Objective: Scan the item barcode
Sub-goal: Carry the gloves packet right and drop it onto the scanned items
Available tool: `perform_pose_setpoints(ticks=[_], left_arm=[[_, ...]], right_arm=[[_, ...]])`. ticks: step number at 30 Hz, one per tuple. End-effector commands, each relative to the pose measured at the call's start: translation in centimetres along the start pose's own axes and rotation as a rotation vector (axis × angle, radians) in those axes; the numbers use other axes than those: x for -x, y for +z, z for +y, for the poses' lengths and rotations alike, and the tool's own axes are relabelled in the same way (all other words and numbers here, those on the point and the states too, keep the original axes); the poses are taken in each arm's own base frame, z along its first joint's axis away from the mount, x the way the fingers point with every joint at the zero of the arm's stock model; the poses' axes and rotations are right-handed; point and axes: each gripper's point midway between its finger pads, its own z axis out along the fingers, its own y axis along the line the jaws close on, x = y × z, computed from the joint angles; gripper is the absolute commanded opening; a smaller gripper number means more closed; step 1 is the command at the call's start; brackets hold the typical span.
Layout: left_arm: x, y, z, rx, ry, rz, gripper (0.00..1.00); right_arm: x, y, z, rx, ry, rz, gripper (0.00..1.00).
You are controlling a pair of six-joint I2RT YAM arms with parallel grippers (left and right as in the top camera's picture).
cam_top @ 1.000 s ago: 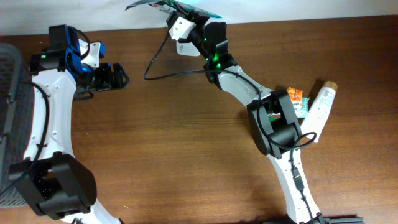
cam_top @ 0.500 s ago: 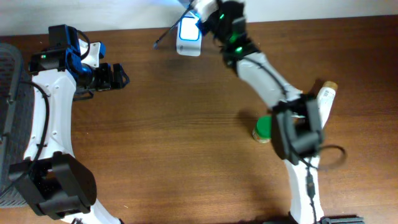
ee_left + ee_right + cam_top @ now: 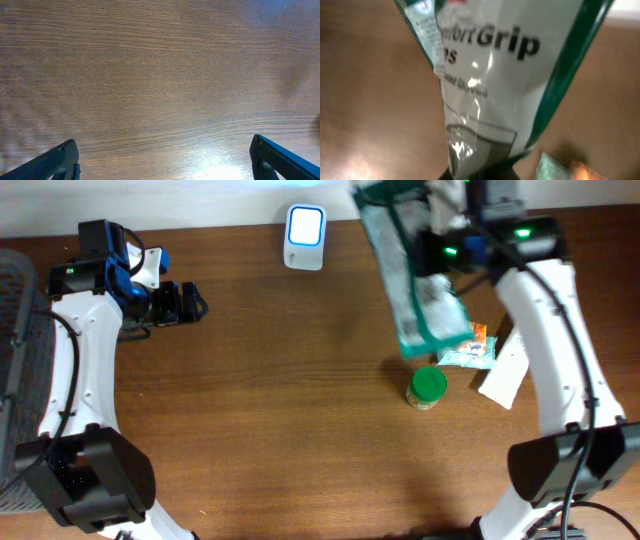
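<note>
Pick-up looks done: the right hand (image 3: 480,173) is clamped on the green-edged clear plastic glove bag (image 3: 412,285), hanging right of the white, blue-lit scanner box (image 3: 305,237) rather than over it, so a scan seems unconfirmed; the left hand (image 3: 190,302), far left of the scanner box, gapes empty.

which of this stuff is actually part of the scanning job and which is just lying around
In the job: green-and-white plastic glove bag, held in the shut right gripper; white scanner with a glowing blue face.
Lying about: green-lidded jar; orange-and-green packet; white tube; dark mesh basket; open left gripper, idle.
</note>
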Motion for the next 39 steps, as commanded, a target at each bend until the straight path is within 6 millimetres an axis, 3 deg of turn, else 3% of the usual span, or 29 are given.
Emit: perform_pose_setpoints(ticks=[1, 2, 5, 9, 13, 17, 21, 22, 24, 25, 27, 29, 32, 35, 39], left_arm=[[0.2, -0.1, 0.0, -0.002, 0.001, -0.006, 0.99], [0.2, -0.1, 0.0, -0.002, 0.001, -0.006, 0.99], [0.2, -0.1, 0.0, -0.002, 0.001, -0.006, 0.99], [0.2, -0.1, 0.0, -0.002, 0.001, -0.006, 0.99], [0.2, -0.1, 0.0, -0.002, 0.001, -0.006, 0.99], [0.2, -0.1, 0.0, -0.002, 0.001, -0.006, 0.99], [0.2, -0.1, 0.0, -0.002, 0.001, -0.006, 0.99], [0.2, -0.1, 0.0, -0.002, 0.001, -0.006, 0.99], [0.2, -0.1, 0.0, -0.002, 0.001, -0.006, 0.99], [0.2, -0.1, 0.0, -0.002, 0.001, -0.006, 0.99], [0.2, -0.1, 0.0, -0.002, 0.001, -0.006, 0.99], [0.2, -0.1, 0.0, -0.002, 0.001, -0.006, 0.99], [0.2, -0.1, 0.0, -0.002, 0.001, -0.006, 0.99], [0.2, -0.1, 0.0, -0.002, 0.001, -0.006, 0.99], [0.2, -0.1, 0.0, -0.002, 0.001, -0.006, 0.99]], right_arm=[[-3.3, -2.7, -5.5, -0.073, 0.184, 0.093, 0.04], [-4.9, -3.6, -8.1, -0.113, 0.247, 0.136, 0.04], [-7.4, -4.7, -11.0, -0.142, 0.265, 0.203, 0.04], [-11.2, -2.8, -13.7, -0.214, 0.210, 0.325, 0.04], [-13.4, 0.6, -14.4, -0.194, 0.203, 0.353, 0.04], [-14.3, 3.5, -13.6, -0.098, 0.216, 0.316, 0.05], [-14.9, 3.6, -13.4, -0.092, 0.226, 0.331, 0.16], [-14.8, 3.5, -13.4, -0.093, 0.233, 0.333, 0.34], [-14.4, 3.0, -13.4, -0.094, 0.236, 0.330, 0.56], [-14.0, 2.5, -13.2, -0.094, 0.236, 0.329, 0.71], [-12.6, 0.9, -12.9, -0.099, 0.230, 0.313, 0.87], [-10.7, -1.3, -12.4, -0.106, 0.220, 0.285, 0.96], [-7.8, -5.5, -10.8, -0.100, 0.199, 0.227, 0.98], [-5.1, -10.5, -7.8, -0.109, 0.134, 0.135, 0.98], [-4.1, -15.3, -3.7, -0.102, 0.054, 0.052, 0.98]])
